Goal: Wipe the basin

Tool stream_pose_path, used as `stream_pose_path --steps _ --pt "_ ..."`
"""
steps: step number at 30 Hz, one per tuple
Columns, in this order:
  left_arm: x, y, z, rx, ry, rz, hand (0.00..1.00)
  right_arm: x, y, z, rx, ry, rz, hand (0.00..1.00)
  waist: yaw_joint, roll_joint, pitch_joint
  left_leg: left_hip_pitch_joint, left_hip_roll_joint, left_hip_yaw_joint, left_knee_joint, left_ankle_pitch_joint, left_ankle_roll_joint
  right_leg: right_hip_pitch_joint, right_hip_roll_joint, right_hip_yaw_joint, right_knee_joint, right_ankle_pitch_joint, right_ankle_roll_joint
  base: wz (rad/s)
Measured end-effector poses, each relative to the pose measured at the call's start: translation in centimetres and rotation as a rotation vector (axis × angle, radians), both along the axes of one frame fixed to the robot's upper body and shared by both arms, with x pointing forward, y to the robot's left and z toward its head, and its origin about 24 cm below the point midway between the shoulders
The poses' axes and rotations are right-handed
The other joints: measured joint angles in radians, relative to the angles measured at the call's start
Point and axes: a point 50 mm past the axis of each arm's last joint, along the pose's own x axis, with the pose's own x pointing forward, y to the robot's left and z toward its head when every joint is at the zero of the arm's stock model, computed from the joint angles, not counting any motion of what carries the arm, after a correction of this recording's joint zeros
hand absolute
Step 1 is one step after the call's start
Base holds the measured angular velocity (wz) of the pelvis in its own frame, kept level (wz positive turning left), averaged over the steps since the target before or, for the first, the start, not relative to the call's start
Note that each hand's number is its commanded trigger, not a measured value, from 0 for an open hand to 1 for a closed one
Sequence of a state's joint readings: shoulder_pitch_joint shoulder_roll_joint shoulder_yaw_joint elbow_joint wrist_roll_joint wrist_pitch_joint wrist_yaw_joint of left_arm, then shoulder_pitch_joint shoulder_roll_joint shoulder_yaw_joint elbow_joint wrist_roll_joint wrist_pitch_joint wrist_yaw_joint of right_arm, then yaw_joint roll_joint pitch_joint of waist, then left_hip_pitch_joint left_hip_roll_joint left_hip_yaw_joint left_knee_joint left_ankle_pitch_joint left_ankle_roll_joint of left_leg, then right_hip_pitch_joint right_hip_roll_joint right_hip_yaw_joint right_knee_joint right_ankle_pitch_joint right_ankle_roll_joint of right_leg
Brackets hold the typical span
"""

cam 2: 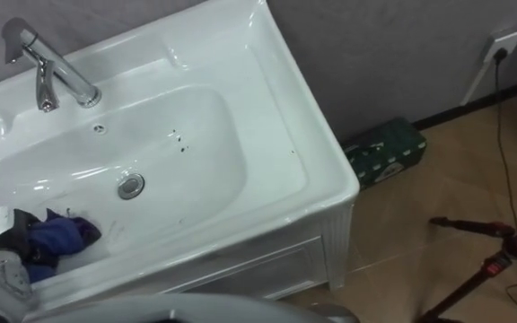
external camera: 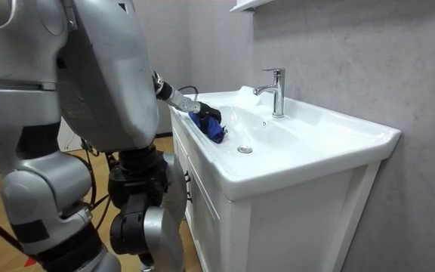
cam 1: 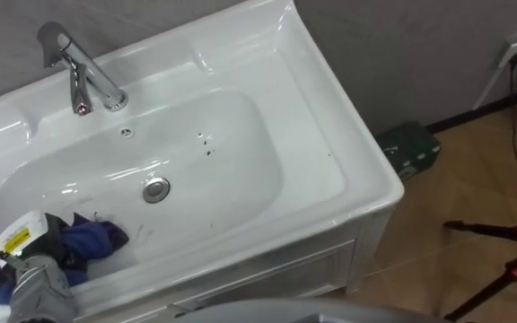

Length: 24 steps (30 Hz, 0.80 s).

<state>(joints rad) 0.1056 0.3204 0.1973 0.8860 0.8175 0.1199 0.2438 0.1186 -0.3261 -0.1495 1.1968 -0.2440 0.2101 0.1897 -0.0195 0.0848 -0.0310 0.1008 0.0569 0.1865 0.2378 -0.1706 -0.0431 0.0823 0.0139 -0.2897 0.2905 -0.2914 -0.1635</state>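
Note:
The white basin (cam 1: 330, 117) is set in a white cabinet against a grey wall. A blue cloth (cam 1: 93, 240) lies bunched at the bowl's near-left corner. My left hand (cam 1: 54, 240) comes in from the lower left and rests on the cloth, with its dark fingers curled into it. In the room view the left hand (external camera: 206, 115) reaches over the basin's front rim, and the blue cloth (external camera: 216, 133) hangs under it inside the bowl. A few dark specks (cam 1: 206, 144) mark the bowl's floor to the right of the drain (cam 1: 156, 189).
A chrome faucet (cam 1: 83, 76) stands at the back left of the basin. On the wooden floor to the right lie a green box (cam 1: 408, 148) and a black tripod with red parts (cam 1: 510, 256). A cable runs up to a wall socket (cam 1: 516, 52).

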Motion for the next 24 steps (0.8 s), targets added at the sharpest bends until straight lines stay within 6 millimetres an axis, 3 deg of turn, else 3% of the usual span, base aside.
stream_pose_path --steps 3,8,16,19,24 --pt "0.0 -0.1 -0.1 -0.024 -0.019 0.028 1.00 0.1 0.1 0.0 -0.002 -0.005 0.010 0.00 -0.004 -0.003 0.0004 0.001 -0.003 0.001 0.000 0.001 -0.001 0.000 -0.009 -0.019 0.000 -0.004 0.006 0.04" --pt "0.1 -0.2 0.0 -0.040 -0.037 0.043 1.00 -0.2 0.3 -0.2 0.005 0.012 0.028 0.00 -0.004 -0.014 0.0015 0.014 -0.013 0.004 -0.006 0.006 -0.007 -0.002 -0.021 -0.015 0.016 -0.010 0.012 -0.01" --pt "2.1 -0.2 0.9 -0.096 -0.149 0.098 1.00 -1.0 0.7 -0.4 0.001 0.013 -0.007 0.00 -0.019 -0.076 0.0072 -0.006 -0.016 0.009 0.013 0.001 -0.010 -0.018 -0.034 -0.040 0.038 -0.019 0.015 0.12" --pt "2.4 -0.2 1.0 -0.149 -0.189 0.151 1.00 -1.3 0.9 -0.5 -0.008 0.016 -0.005 0.00 -0.030 -0.084 0.0077 -0.021 -0.013 0.037 0.028 -0.008 0.003 -0.027 -0.034 -0.039 0.039 -0.017 0.016 0.00" --pt "4.1 -2.0 0.6 -0.272 -0.281 0.205 1.00 -2.6 2.3 -1.0 0.013 0.032 -0.045 0.00 -0.021 -0.093 0.0100 -0.034 -0.001 0.059 0.033 -0.019 -0.004 -0.050 -0.034 -0.026 0.058 -0.016 0.018 -0.06"
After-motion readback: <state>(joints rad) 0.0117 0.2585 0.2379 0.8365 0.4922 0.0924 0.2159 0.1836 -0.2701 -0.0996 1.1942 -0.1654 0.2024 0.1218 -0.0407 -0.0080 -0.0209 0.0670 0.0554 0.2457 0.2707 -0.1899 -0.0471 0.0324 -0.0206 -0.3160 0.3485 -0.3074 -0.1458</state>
